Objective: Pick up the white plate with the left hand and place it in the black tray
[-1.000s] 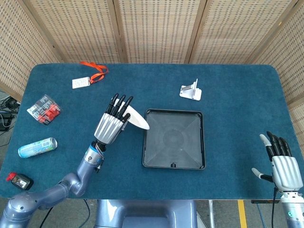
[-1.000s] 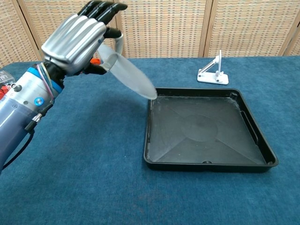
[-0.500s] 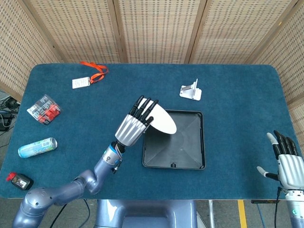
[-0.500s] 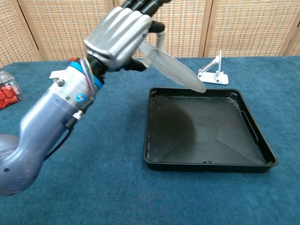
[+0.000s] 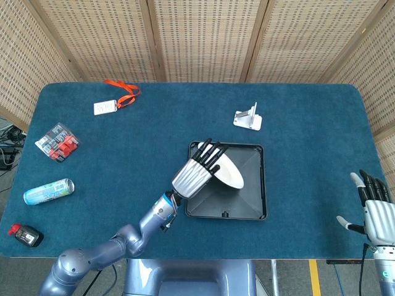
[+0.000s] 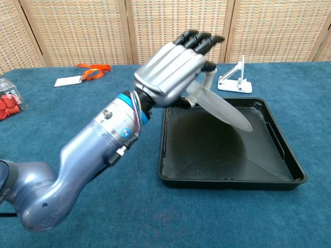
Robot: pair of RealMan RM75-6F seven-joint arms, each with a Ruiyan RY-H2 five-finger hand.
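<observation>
We see the white plate now hanging above the black tray, where 1 second ago it was out over the blue table to the tray's left, and half a second ago only its far edge had crossed the tray's rim. In the chest view the plate is tilted, its free edge dipping toward the tray floor but, as far as we can tell, not touching it. We judge the carry nearly complete, with lowering and release the 2 parts left.

The left hand has travelled with the plate, and the arm now reaches across the tray's left rim. It holds the plate by its near edge, its fingers lying close together along the upper side, tips pointing away from the robot; we cannot tell how the thumb sits underneath.

The right hand hangs over the table's front right corner, well apart from the tray, fingers spread and holding nothing.

A white stand sits beyond the tray, clear of the plate.
</observation>
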